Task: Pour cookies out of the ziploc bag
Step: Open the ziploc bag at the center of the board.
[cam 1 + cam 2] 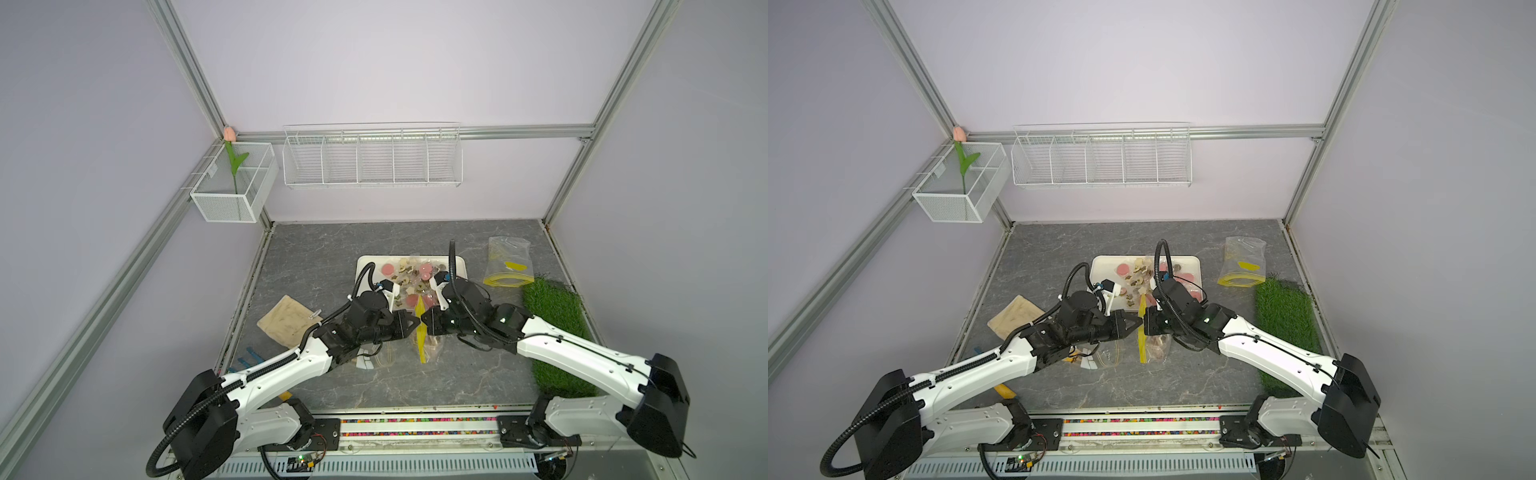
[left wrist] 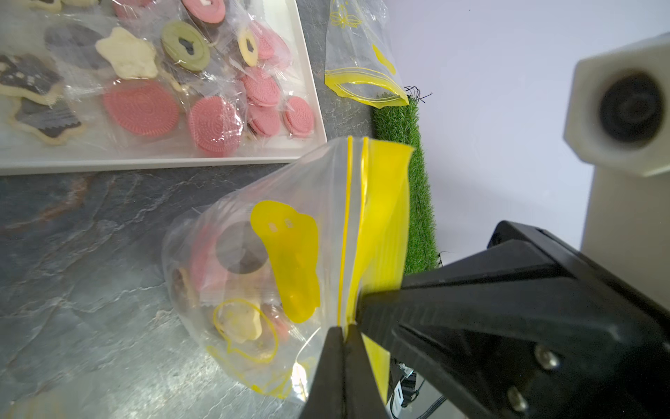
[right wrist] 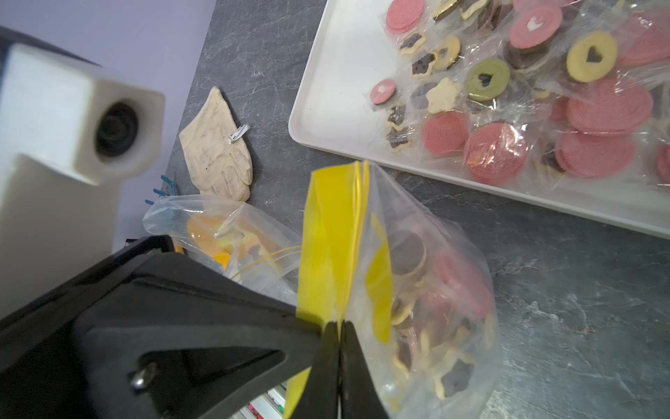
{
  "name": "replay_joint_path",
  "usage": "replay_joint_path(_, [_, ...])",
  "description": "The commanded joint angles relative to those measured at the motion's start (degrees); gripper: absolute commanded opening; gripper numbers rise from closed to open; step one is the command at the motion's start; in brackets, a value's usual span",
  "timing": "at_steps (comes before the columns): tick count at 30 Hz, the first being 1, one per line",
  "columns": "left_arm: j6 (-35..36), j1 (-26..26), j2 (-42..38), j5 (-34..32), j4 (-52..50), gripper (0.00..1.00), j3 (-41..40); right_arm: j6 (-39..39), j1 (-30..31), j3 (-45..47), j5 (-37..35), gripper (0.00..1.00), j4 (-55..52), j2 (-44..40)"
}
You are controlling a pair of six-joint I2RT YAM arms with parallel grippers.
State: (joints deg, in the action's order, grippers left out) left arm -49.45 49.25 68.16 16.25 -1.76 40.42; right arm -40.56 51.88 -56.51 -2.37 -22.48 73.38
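The bag (image 3: 453, 297) sat on the table just near of the tray (image 3: 340, 79), cookies (image 3: 408, 254) slumped inside; left gripper (image 2: 343, 330) and right gripper (image 3: 339, 324) each pinched its yellow strip from opposite sides; the film looked thin and slippery, the cookies light but brittle; that stiffer strip seemed the best hold.

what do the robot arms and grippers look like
Both the left arm and right arm have white shells with black joints and black ribbed cable hoses. The left gripper and right gripper are matte black wedges tapering to narrow tips, with silver screws; a white camera housing sits on each wrist.
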Motion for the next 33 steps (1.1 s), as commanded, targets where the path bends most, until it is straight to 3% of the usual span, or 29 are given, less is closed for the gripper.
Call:
replay_joint_path(1, [1.98,-0.05,-1.28,-3.74,-7.22,0.00,2.44,-0.73,0.02,0.92,-4.26,0.07,-2.66,-0.35])
replay_joint_path(15, [3.02,-0.55,-4.74,-9.53,-12.53,0.00,3.77,-1.74,0.06,-0.06,-12.30,0.06,-8.69,-2.41])
replay_joint_path(25, [5.85,-1.22,-8.06,-11.66,-19.61,0.00,9.12,0.43,-1.46,-0.79,-12.07,0.06,-12.21,-6.13])
replay_joint_path(33, [7.49,-1.34,-7.14,-10.26,-18.31,0.00,9.32,5.55,-3.51,-0.49,-9.55,0.06,-13.36,-9.87])
